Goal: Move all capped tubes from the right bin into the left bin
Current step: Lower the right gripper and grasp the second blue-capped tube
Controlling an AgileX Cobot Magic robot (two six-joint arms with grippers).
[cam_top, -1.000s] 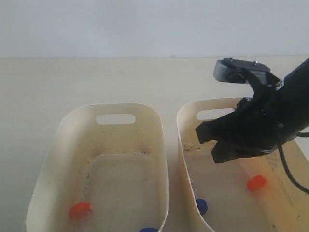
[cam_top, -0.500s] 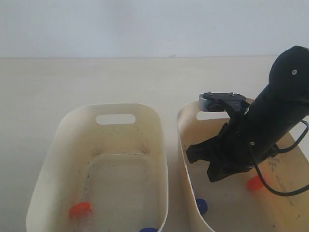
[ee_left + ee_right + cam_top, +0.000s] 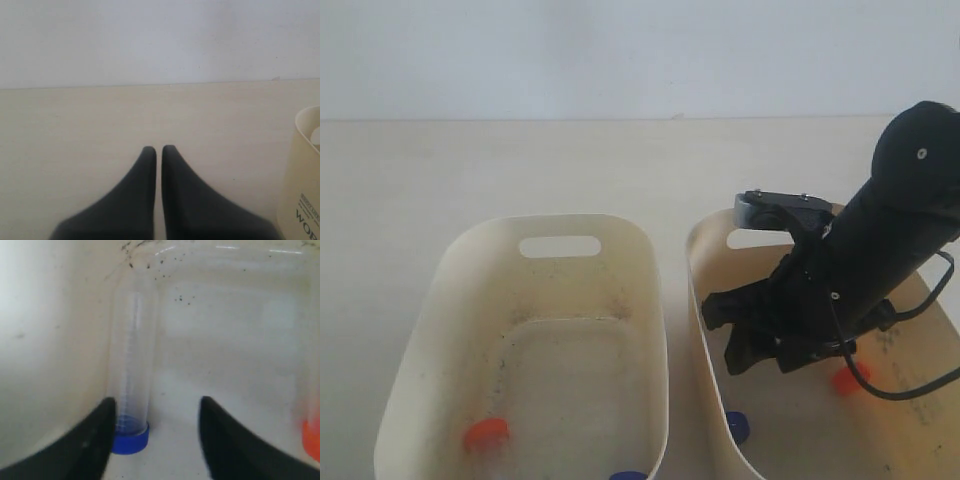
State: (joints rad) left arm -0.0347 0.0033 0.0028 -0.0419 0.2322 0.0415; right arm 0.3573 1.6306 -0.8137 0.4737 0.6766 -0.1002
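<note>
Two tubes lie in the right bin [image 3: 698, 262]: a blue-capped tube [image 3: 738, 426] by its left wall and an orange-red-capped tube [image 3: 845, 380] partly behind the arm. My right gripper [image 3: 721, 338] hangs open inside this bin, above the blue cap. In the right wrist view the clear blue-capped tube [image 3: 131, 365] lies along the wall, its cap beside one finger of the open right gripper [image 3: 156, 402], and the orange cap [image 3: 312, 440] shows at the edge. The left bin [image 3: 450, 290] holds an orange-red cap [image 3: 485, 434] and a blue cap [image 3: 628, 476]. My left gripper [image 3: 159, 148] is shut over bare table.
The two bins stand side by side with a narrow gap between them. Dark specks lie on both floors. In the left wrist view a cream bin wall [image 3: 302, 175] with printed lettering stands close beside the gripper. The pale table [image 3: 520, 160] stretches back to a white wall.
My right gripper has swung down and leftward deeper into the right bin, toward the blue-capped tube. The tubes and bins have not moved.
</note>
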